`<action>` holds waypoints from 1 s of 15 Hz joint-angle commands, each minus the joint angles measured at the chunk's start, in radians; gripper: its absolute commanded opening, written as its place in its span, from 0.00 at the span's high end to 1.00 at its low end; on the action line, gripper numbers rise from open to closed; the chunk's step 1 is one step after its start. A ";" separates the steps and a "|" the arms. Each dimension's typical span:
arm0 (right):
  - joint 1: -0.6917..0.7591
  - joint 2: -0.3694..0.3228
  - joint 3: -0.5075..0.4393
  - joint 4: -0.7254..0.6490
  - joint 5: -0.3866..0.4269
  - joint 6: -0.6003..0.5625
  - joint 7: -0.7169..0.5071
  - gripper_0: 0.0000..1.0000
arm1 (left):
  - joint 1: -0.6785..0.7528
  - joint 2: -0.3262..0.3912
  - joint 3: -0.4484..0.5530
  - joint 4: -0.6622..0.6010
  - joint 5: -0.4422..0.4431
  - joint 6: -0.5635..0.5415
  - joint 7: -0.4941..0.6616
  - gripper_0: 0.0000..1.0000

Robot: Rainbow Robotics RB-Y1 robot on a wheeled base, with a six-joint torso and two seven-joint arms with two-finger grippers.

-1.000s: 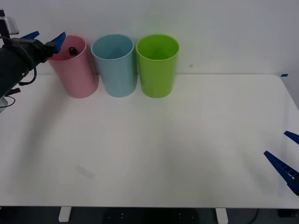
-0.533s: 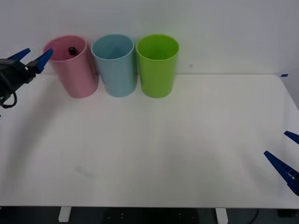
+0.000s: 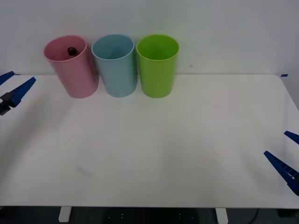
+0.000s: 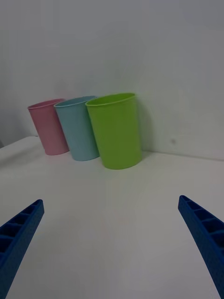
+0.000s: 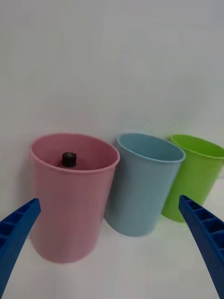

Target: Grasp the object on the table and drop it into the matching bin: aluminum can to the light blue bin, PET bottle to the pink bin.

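The PET bottle [image 3: 72, 51] stands inside the pink bin [image 3: 73, 70]; just its black cap [image 5: 69, 159] shows below the rim, leaning at the back wall. The pink bin [image 5: 70, 205] stands at the table's far left, with the light blue bin [image 3: 115, 65] right beside it. My left gripper [image 3: 13, 87] is open and empty at the table's left edge, left of the pink bin. My right gripper [image 3: 287, 156] hangs open and empty at the table's near right edge, far from the bins. In the right wrist view the pink bin [image 4: 48, 126] is farthest.
A lime green bin [image 3: 157, 65] stands to the right of the light blue bin, all three in a row against the white wall. The white table [image 3: 177, 140] stretches wide and bare in front of them.
My left gripper has drawn back from the pink bin's rim, moving left and down toward the table's left edge. The bottle stays in the pink bin. The right arm has not moved.
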 commanded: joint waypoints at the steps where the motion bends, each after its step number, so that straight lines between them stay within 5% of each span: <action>1: 0.000 0.000 0.000 0.000 0.000 0.000 0.000 0.00 | 0.102 0.000 0.079 -0.027 -0.003 -0.093 -0.012 0.00; 8: 0.000 0.000 0.000 0.000 0.000 0.000 0.000 0.00 | 0.305 0.004 0.199 -0.036 -0.033 -0.220 -0.196 0.00; 15: 0.000 0.000 0.000 0.000 0.000 0.000 0.000 0.00 | 0.472 0.004 0.236 -0.116 -0.022 -0.320 -0.216 0.00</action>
